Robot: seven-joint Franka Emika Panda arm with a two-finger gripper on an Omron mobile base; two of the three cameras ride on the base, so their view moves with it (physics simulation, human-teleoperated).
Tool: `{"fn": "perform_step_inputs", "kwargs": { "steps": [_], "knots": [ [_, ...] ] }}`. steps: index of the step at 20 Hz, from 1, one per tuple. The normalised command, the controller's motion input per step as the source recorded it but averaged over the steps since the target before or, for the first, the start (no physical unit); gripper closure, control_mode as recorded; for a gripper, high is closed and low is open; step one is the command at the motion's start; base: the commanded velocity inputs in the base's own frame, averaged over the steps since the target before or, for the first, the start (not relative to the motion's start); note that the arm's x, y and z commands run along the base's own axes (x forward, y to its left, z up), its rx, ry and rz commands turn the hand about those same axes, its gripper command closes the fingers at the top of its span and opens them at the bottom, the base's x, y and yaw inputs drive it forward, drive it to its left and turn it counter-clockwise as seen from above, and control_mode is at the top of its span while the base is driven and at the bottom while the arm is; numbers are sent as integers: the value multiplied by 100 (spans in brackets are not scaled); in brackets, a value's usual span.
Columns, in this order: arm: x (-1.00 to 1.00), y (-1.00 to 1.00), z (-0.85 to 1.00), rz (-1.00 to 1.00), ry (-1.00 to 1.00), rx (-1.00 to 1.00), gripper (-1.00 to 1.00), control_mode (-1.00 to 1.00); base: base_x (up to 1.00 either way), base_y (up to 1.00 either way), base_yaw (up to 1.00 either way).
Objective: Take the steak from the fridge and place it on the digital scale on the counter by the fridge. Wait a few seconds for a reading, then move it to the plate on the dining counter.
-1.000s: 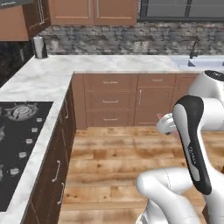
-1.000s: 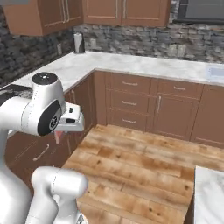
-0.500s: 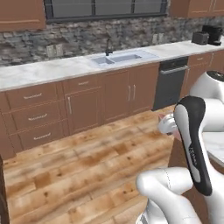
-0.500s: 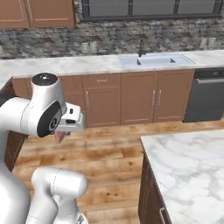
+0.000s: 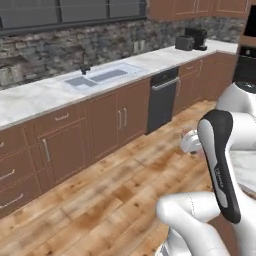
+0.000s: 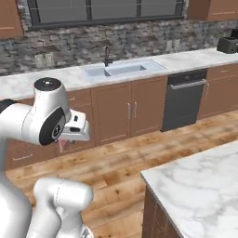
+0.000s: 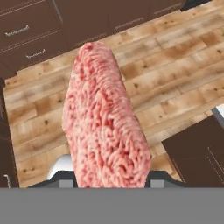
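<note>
The hand point(image 6: 62, 145) is closed on the steak point(image 7: 105, 118); in the hand view the meat stands up between the two fingers and hangs above the wooden floor point(image 7: 175, 57); in the right base view a small pink bit of it peeks out under the hand, up in the air in front of the arm.

I think the step now is carrying the steak to the dining counter point(image 6: 200, 181), the white marble one with grey lines low on the right of the right base view; I cannot see the plate on the part that shows, so it must be found first. To do this well, hold the meat tight, carry it high over the counter's edge, bring it right above the plate, go down slowly, and only then let go; a fast swing could make it slip.

The steak is pink and red, bumpy all over, long with round ends; it looks stiff and does not sag.
</note>
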Motion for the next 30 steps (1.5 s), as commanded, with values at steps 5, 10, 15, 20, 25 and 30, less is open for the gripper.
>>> {"fn": "perform_step_inputs", "kwargs": {
  "steps": [5,10,15,20,25,30],
  "knots": [
    [0,0,0,0,0,0,100,100,11,12,-88],
    [0,0,0,0,0,0,100,100,0,16,-94],
    [0,0,0,0,0,0,100,100,8,18,-88],
    [0,0,0,0,0,0,100,100,14,2,-78],
    [0,0,0,0,0,0,100,100,30,0,-61],
    [0,0,0,0,0,0,100,100,-7,56,-44]
  ]
}}
